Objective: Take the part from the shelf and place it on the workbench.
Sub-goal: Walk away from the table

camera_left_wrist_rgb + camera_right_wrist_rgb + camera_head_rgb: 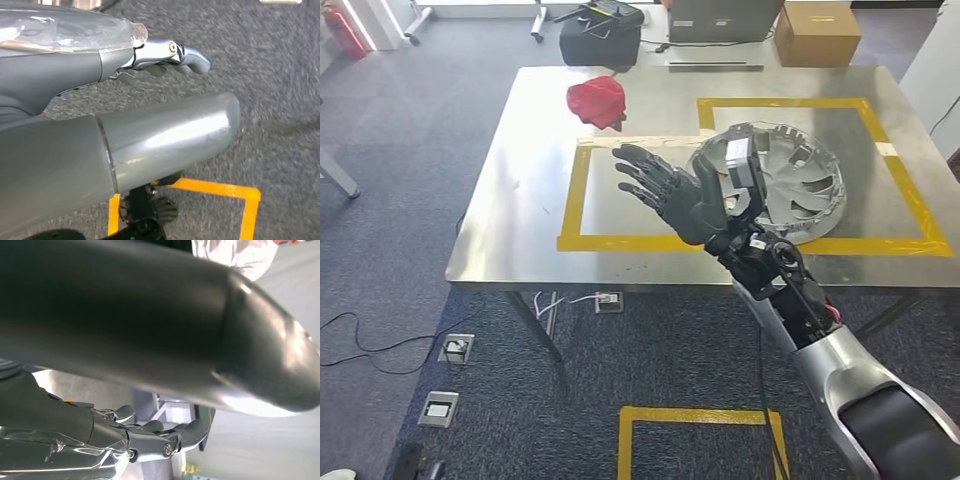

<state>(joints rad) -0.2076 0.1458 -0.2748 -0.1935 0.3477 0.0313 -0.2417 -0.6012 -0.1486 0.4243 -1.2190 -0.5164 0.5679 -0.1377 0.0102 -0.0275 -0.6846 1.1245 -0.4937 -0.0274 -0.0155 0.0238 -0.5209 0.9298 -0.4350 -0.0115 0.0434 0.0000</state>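
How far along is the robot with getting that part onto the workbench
Mostly done, it seems: the silver hubcap lies on the steel workbench inside the yellow tape outline. The right hand hovers open beside it, holding nothing. Likely left: drawing the arm away.

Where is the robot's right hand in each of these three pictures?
Head view: the right hand is near the middle, fingers spread, partly hiding the wheel cover on the steel table.
Left wrist view: that is the left hand instead, above grey carpet.
Right wrist view: the right hand in close-up, its thick thumb across the picture.
Shared landmark: the yellow tape square on the floor, in the head and left wrist views.
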